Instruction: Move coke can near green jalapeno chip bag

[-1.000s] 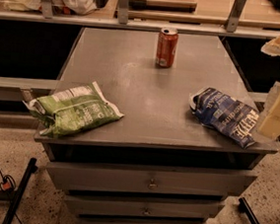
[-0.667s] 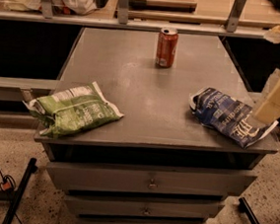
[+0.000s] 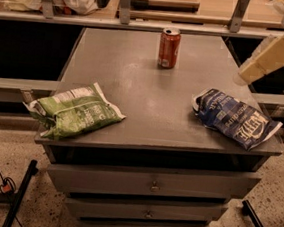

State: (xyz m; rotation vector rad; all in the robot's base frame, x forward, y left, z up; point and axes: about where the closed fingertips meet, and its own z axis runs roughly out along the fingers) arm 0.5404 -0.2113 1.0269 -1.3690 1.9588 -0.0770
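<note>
The coke can stands upright at the far middle of the grey cabinet top. The green jalapeno chip bag lies flat at the near left corner, hanging slightly over the edge. My gripper, a pale beige shape on the arm, hangs in the air at the right edge of the view, above the table's right side. It is well to the right of the can and holds nothing that I can see.
A dark blue chip bag lies at the near right corner, below the gripper. Drawers front the cabinet. A railing and shelf run behind the table. A black stand leg stands on the floor at left.
The arm has risen from beside the blue bag and now sits higher at the right edge. The can and both bags have not moved.
</note>
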